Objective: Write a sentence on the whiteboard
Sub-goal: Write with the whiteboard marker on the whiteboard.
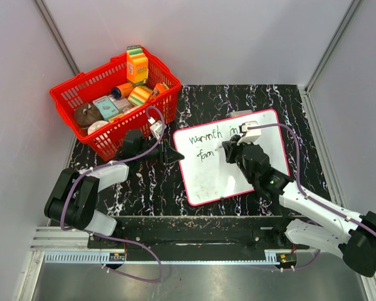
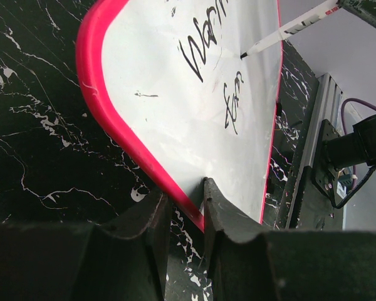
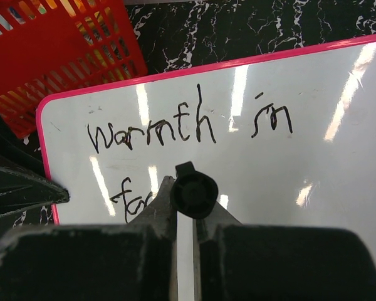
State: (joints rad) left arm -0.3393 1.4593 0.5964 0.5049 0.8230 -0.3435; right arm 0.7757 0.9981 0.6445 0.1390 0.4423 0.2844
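Whiteboard (image 1: 220, 179) is laid flat on the black marbled tabletop (image 1: 150, 188), just beside a red basket (image 1: 62, 95). Its left edge is pinched by the left end effector (image 2: 187, 207), arm stretched low. A marker (image 2: 294, 26) is gripped upright by the closed right end effector (image 3: 187, 210), reached over the writing.

A robotics lab test cell. Plain white panel walls (image 1: 225, 37) in aluminium framing (image 1: 55, 31) enclose a black marbled surface (image 1: 144, 188). The left arm (image 1: 81, 194) and right arm (image 1: 313, 210) are bolted to a metal rail (image 1: 194, 241) at its near edge, trailing purple cables (image 1: 138, 248). A basket (image 1: 69, 97) of groceries and a whiteboard (image 1: 213, 175) sit on the surface.
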